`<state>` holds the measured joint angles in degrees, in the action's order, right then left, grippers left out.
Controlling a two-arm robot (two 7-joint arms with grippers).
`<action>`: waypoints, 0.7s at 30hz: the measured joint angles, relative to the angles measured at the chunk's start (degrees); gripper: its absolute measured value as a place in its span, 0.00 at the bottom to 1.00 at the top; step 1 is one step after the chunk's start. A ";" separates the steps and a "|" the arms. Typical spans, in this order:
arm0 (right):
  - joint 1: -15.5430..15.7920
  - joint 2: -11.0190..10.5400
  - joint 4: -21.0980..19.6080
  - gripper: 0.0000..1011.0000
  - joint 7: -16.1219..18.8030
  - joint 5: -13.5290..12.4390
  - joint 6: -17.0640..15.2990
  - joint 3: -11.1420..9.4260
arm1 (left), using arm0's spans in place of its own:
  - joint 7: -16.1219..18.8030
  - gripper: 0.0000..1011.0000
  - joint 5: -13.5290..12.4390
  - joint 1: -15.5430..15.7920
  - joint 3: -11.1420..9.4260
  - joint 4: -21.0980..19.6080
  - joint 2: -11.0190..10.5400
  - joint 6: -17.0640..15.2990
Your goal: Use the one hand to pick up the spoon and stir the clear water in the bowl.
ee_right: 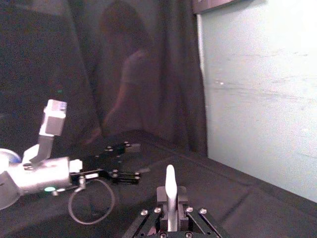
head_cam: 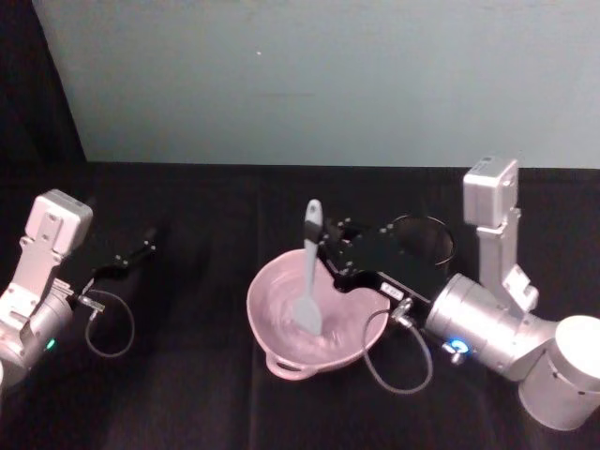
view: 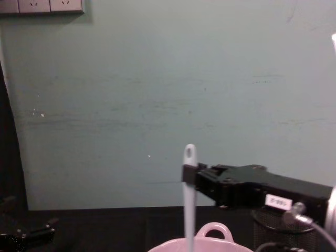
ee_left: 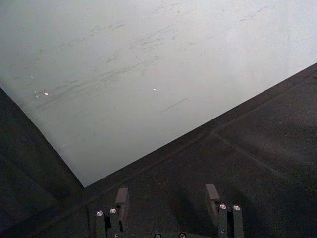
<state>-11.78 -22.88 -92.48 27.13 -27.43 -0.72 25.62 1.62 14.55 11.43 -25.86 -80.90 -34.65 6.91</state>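
Spoon (head_cam: 309, 274) stands nearly upright in the centre of the head view, broad head down inside the pink bowl (head_cam: 259, 302) and handle end w/ the small hole up top. In the chest view the spoon (view: 189, 202) rises from the bottom edge, just left of the bowl's loop handle (view: 214, 230). Can't tell if the head touches the bowl's bottom.

My right gripper (head_cam: 322, 253) comes in from the right of the frame, above the bowl's far rim, fingers pinched on the handle approx. a third down from the top. From my right wrist, the handle (ee_right: 170, 191) sticks up between the closed fingers.

Black wire-mesh cup (head_cam: 427, 240) sits just behind my right arm, right of the bowl. Grey cable (head_cam: 398, 367) loops down by the bowl's right side.

My left gripper (head_cam: 143, 246) is parked at the left of the frame, well apart from the bowl, fingers (ee_left: 122, 196) spread w/ nothing between. All on black cloth (head_cam: 187, 394), pale teal wall (head_cam: 328, 84) behind.
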 joint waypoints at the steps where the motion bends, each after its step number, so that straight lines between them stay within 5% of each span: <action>1: -0.06 0.15 0.00 0.12 0.05 0.03 0.00 0.28 | 0.00 0.99 0.00 0.00 0.00 0.00 0.00 0.00; 10: -2.78 2.47 2.60 0.12 0.67 0.34 0.37 2.35 | 0.00 0.99 0.00 0.00 0.00 0.00 0.00 0.00; 21: -7.08 4.88 9.50 0.12 0.52 -0.12 1.24 1.95 | 0.00 0.99 0.00 0.00 0.00 0.00 0.00 0.00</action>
<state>-18.86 -18.00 -82.97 27.65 -27.55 0.52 27.57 1.62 14.55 11.43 -25.86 -80.90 -34.65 6.91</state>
